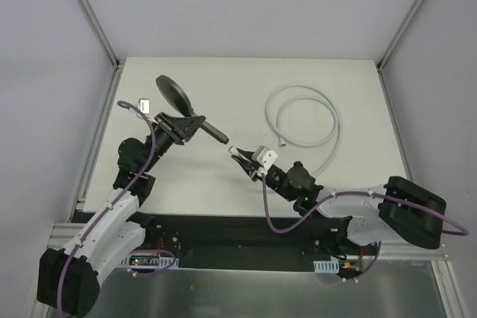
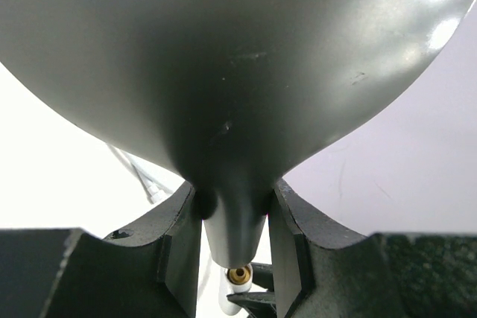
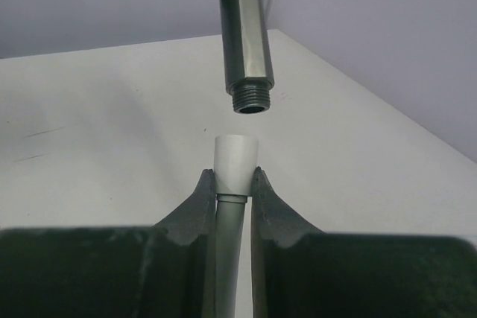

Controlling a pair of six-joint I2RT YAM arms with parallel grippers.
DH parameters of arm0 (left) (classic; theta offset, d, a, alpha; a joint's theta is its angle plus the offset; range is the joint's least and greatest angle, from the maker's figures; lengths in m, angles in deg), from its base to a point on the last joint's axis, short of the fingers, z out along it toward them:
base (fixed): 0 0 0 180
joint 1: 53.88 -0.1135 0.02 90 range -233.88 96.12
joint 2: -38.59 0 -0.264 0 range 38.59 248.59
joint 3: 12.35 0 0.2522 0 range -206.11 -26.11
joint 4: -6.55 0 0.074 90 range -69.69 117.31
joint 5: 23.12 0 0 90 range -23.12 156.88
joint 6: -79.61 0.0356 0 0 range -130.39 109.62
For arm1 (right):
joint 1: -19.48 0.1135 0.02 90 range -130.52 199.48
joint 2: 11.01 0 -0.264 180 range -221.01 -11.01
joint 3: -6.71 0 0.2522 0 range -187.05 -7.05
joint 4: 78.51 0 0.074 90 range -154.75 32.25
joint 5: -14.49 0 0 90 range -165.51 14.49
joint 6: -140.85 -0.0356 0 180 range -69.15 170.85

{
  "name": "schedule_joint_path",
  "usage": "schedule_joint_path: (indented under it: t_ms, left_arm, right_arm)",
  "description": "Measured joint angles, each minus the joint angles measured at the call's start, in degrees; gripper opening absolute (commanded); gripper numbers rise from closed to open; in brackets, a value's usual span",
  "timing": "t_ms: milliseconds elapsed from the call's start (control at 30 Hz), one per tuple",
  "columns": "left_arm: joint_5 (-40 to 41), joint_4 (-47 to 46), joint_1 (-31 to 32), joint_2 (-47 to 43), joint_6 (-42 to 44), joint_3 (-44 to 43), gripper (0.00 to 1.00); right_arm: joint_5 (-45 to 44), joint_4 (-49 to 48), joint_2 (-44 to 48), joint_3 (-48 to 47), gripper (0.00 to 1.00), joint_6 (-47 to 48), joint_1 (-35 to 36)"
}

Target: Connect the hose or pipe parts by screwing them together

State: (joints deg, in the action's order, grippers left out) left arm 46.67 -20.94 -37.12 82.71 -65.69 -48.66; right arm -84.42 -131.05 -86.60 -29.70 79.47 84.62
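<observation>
I'm looking at a matt white tabletop (image 1: 223, 80) boxed in by pale grey walls (image 1: 246, 5) and aluminium corner posts (image 1: 91, 14). My left gripper (image 1: 186, 126) pinches the handle of the dark grey round-faced shower head (image 1: 173, 94). My right gripper (image 1: 240, 156) clamps the white end fitting (image 3: 235, 158) of the pale grey coiled hose (image 1: 337, 121), just short of the threaded handle tip (image 3: 251, 98). The head fills most of the left wrist view, and the hose's far end is too small to read.

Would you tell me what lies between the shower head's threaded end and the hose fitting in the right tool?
Nothing; the right wrist view shows a bare gap between threaded end and fitting.
</observation>
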Motion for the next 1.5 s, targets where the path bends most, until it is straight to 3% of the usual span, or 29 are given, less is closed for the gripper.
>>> schedule_joint_path:
  t_ms: [300,1000,1100,1267,1500]
  left_arm:
    - [0.9,-0.5,0.0,-0.5,-6.7,0.6,0.00]
    - [0.9,1.2,0.2,-0.9,-8.7,1.0,0.00]
    - [1.7,5.7,0.2,-2.3,-8.7,0.9,0.00]
    - [6.3,24.0,0.5,-3.7,-8.2,-5.8,0.00]
    - [8.7,32.0,0.6,-4.0,-9.9,-10.9,0.00]
  right_arm:
    - [-1.5,-2.6,1.9,1.0,0.01,1.1,0.0]
    - [-1.5,1.4,2.9,-0.2,0.01,4.2,0.5]
    - [-2.6,4.2,3.5,-1.2,0.01,6.9,1.2]
    - [-5.4,8.4,3.8,-2.8,0.01,14.3,2.6]
    - [-8.7,10.7,3.6,-5.4,0.01,23.8,4.4]
